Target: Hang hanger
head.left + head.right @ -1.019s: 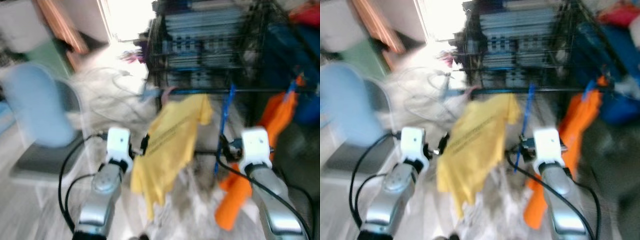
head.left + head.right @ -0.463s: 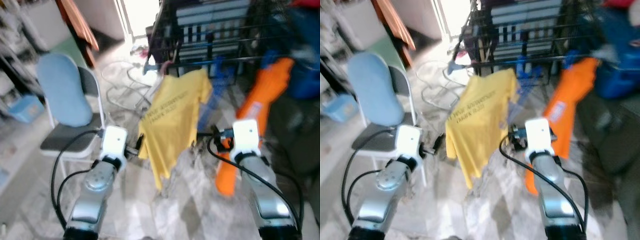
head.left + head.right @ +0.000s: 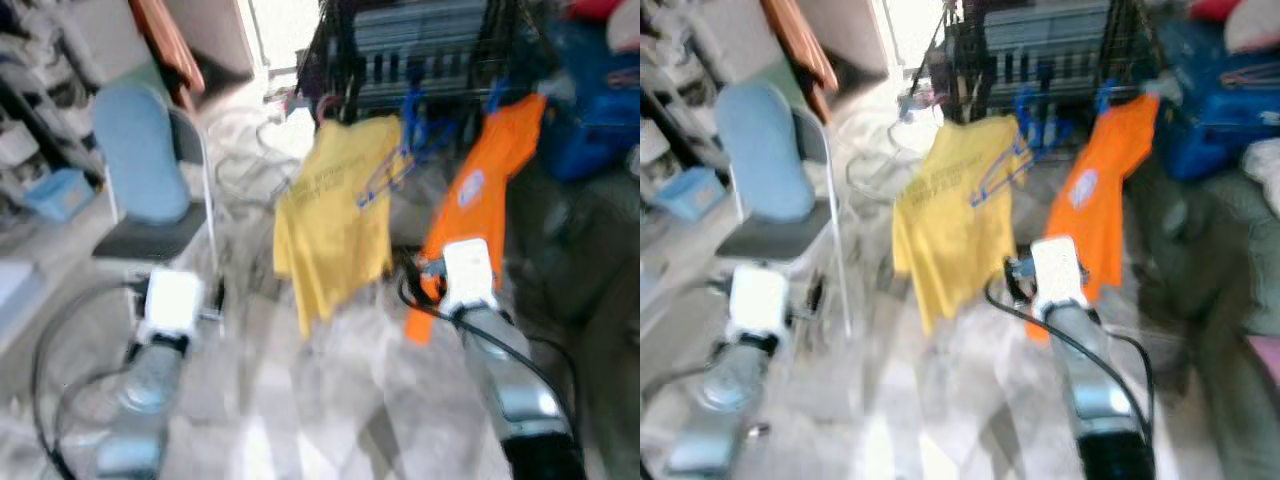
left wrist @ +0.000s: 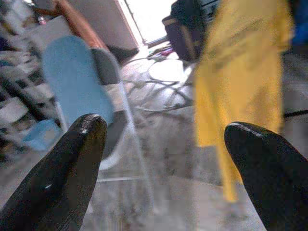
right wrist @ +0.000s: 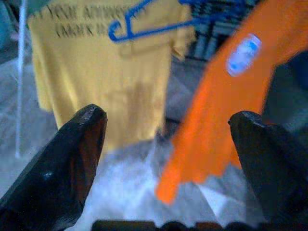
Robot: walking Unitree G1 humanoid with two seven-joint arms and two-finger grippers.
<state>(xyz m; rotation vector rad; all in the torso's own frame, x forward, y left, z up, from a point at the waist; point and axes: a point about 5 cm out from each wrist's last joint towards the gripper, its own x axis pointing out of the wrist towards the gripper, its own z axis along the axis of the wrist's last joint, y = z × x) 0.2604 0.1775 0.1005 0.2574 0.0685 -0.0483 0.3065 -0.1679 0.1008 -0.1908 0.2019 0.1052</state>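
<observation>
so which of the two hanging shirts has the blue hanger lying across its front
The yellow shirt: a blue hanger lies across its front. The orange shirt beside it has none there.

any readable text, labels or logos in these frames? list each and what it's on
Yellow shirt: two lines of dark print across the chest, too blurred to read for certain.
Orange shirt: blue and white round patch, blurred, nothing legible on it.
Blue hanger: no marking visible.
Nothing else in the frames carries legible text.
</observation>
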